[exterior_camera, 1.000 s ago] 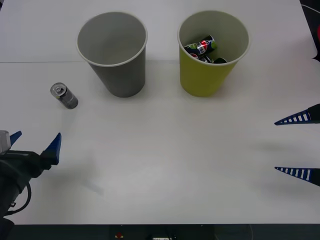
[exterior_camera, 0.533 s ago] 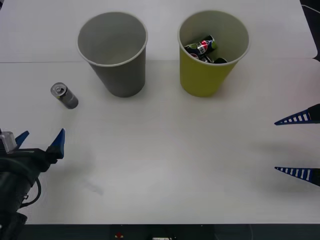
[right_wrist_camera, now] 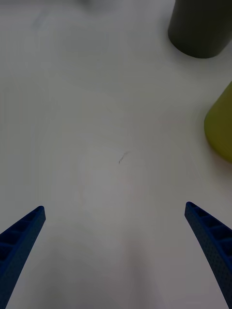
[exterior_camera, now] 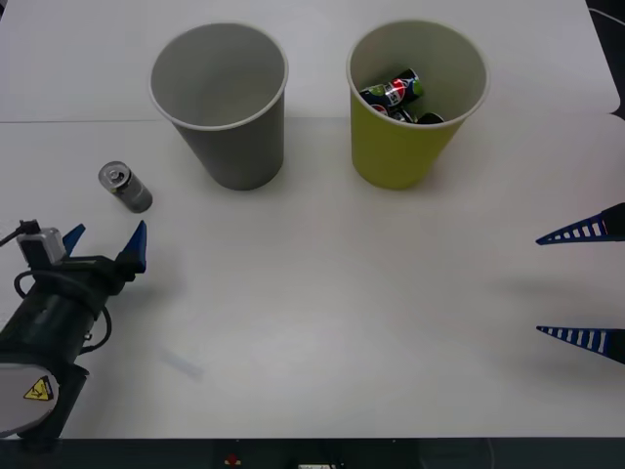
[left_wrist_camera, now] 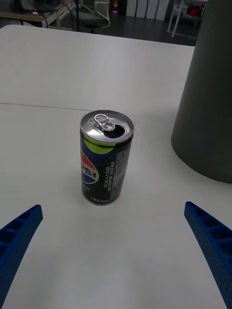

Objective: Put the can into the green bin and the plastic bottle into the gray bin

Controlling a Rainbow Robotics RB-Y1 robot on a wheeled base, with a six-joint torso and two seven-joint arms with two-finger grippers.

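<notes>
Near my left edge, left gripper (exterior_camera: 103, 240) has crept forward, fingers spread, closing on the can (exterior_camera: 126, 188).
Can stands untouched just beside the gray bin (exterior_camera: 221, 98); green bin (exterior_camera: 415, 98) beyond holds other cans; right gripper (exterior_camera: 582, 285) waits, spread wide.

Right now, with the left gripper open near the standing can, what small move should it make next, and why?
Probably ease the left gripper forward until its open fingers sit on both sides of the can, then close. The can stands upright on the white table, untouched, just ahead of the fingertips, beside the gray bin. The right gripper waits open at the right edge.
</notes>
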